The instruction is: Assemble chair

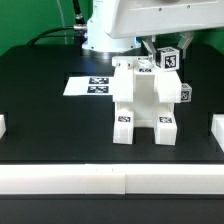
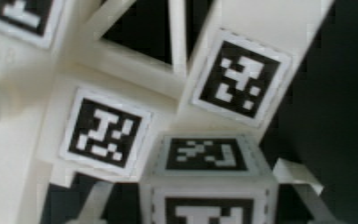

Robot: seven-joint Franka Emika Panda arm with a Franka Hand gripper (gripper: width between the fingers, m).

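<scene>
The chair (image 1: 143,100) stands upright near the middle of the black counter (image 1: 40,120), probably so the arm can reach its top from above. The tool (image 1: 158,55) hangs at the chair's upper back, close to a tagged piece (image 1: 169,61). It is pinching, not spread. The marker board (image 1: 95,85) lies toward the far edge and a white rail (image 1: 110,180) along the front edge. Neither seems to be in the way.

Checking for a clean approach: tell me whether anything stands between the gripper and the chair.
Nothing visible does. The gripper sits right at the chair's top, on the exterior view's right, around a tagged part. The marker board lies flat toward the exterior view's left, clear of both.
</scene>
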